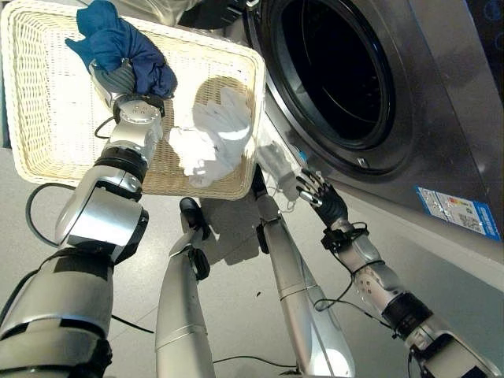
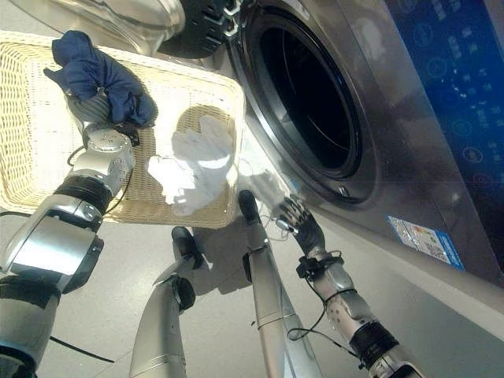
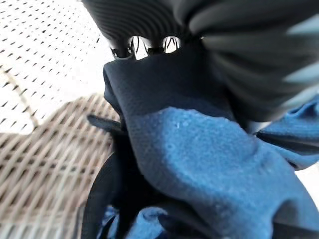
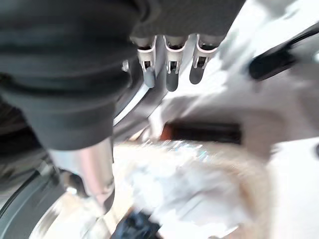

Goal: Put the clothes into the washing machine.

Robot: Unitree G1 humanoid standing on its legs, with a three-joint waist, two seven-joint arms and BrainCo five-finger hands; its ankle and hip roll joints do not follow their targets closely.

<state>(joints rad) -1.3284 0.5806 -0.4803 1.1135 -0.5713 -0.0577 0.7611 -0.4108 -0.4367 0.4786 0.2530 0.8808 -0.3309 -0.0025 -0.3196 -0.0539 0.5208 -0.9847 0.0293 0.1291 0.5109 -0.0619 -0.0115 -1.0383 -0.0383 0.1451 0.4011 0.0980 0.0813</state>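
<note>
Left eye view: left hand (image 1: 118, 79) clamped on blue garment (image 1: 118, 43), lifted above wicker basket (image 1: 47, 118), presumably for carrying to open washing machine drum (image 1: 339, 71); white garment (image 1: 209, 142) left in basket; right hand (image 1: 319, 193) moving below drum, fingers relaxed apart.

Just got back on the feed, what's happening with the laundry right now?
The left robot hand is closed on a blue garment above the wicker basket. A white garment lies in the basket. The right robot hand is moving, open and empty below the washing machine's open drum. Nothing is visible inside the drum yet.
</note>
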